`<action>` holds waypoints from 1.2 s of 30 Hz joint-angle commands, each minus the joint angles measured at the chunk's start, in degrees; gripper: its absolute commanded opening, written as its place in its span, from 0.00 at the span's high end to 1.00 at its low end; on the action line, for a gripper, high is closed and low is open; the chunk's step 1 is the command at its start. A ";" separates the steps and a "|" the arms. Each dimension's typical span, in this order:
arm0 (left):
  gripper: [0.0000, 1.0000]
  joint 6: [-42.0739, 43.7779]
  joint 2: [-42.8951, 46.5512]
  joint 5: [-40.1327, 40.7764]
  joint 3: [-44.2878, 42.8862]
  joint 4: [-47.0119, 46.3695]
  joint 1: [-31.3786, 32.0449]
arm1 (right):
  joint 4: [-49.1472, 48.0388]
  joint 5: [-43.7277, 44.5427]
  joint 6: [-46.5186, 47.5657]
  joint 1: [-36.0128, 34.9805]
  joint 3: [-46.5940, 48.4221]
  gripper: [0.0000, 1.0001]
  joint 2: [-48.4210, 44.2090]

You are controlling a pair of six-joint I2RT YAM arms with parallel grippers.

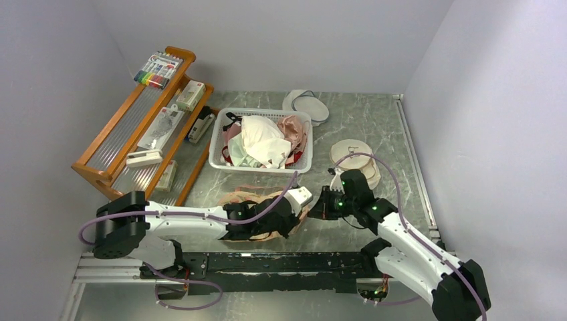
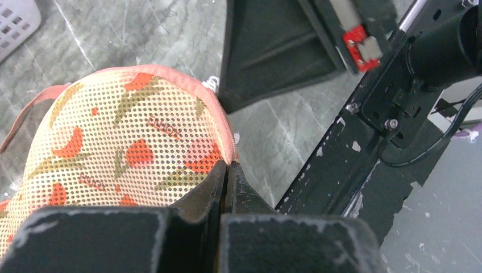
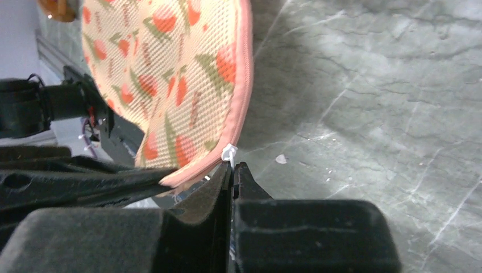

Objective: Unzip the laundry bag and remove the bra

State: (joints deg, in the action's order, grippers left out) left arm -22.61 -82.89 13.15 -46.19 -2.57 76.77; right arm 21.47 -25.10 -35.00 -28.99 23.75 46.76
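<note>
Pinching laundry bag (image 2: 113,142) edge: left end effector (image 2: 226,170), right end effector (image 3: 233,170).

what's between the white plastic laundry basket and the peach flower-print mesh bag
Bare grey marble tabletop, crossed by a purple cable at the right; top view shows it.

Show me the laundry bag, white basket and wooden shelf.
laundry bag (image 2: 125,153): left wrist view, mesh top
white basket (image 1: 267,111): top external view, far rim
wooden shelf (image 1: 90,172): top external view, near end
</note>
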 commanded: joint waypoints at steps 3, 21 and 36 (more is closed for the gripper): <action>0.93 -0.63 2.54 -4.94 2.99 0.98 1.00 | -3.98 13.95 0.90 0.46 -0.04 1.00 4.35; 0.93 -8.93 2.34 -7.89 8.63 -1.88 2.15 | -33.18 13.49 7.74 0.50 -1.66 1.00 15.46; 0.93 -3.77 -7.32 -10.19 -3.14 -3.67 2.11 | 25.95 26.11 -7.83 0.48 18.54 1.00 -11.40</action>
State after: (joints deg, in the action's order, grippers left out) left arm -28.08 -86.72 9.74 -45.69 -7.79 77.52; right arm 32.36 -11.62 -38.63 -29.52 33.58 42.24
